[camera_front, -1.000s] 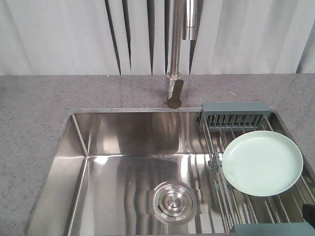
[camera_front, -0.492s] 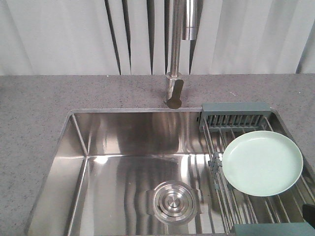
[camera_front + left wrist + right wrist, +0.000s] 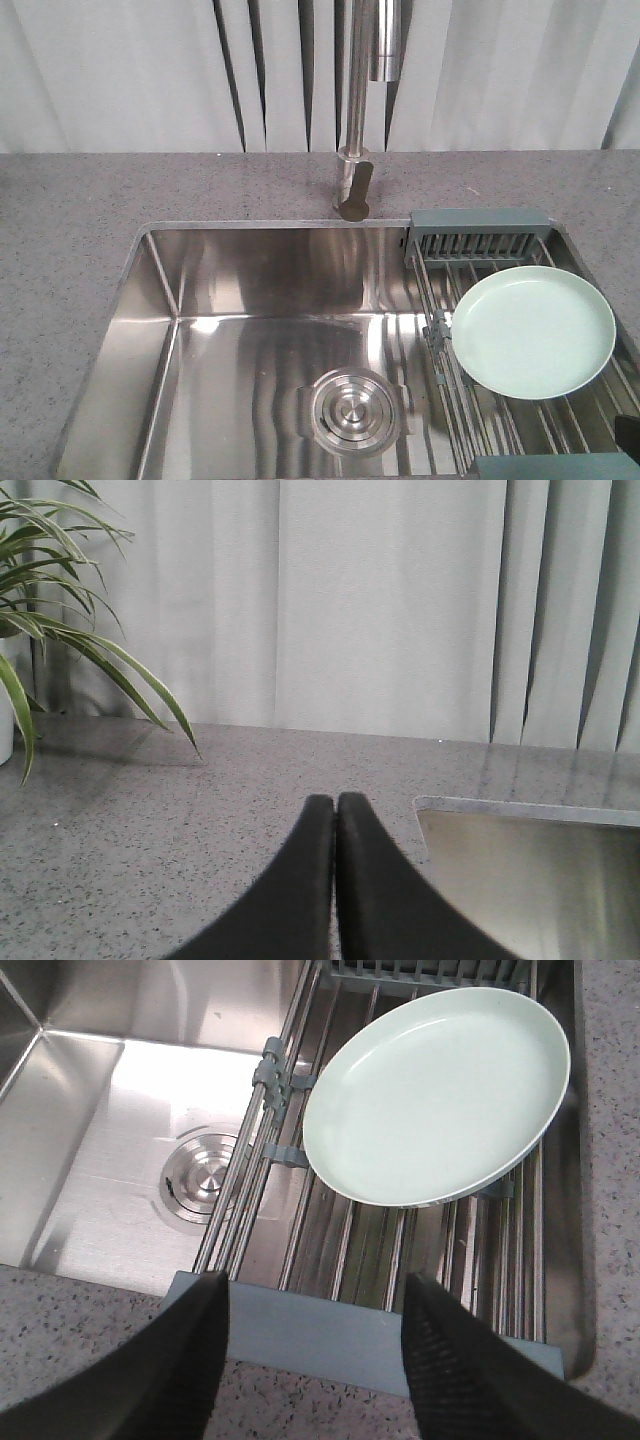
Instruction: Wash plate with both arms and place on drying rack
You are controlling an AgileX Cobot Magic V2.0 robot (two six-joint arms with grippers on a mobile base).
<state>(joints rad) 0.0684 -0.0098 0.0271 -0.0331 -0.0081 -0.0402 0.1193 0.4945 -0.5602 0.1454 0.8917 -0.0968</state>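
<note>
Grey speckled counter [image 3: 70, 250] is framing the sink [image 3: 250, 330]; the plate [image 3: 533, 331] is lying on the drying rack [image 3: 480, 232] at three o'clock. I am holding the right gripper [image 3: 315, 1345] spread, the left gripper [image 3: 335, 860] pinched empty; I should be approaching its near rim squarely.

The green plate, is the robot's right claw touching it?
Apart. In the right wrist view the open right gripper hangs over the rack's near frame, short of the plate.
</note>
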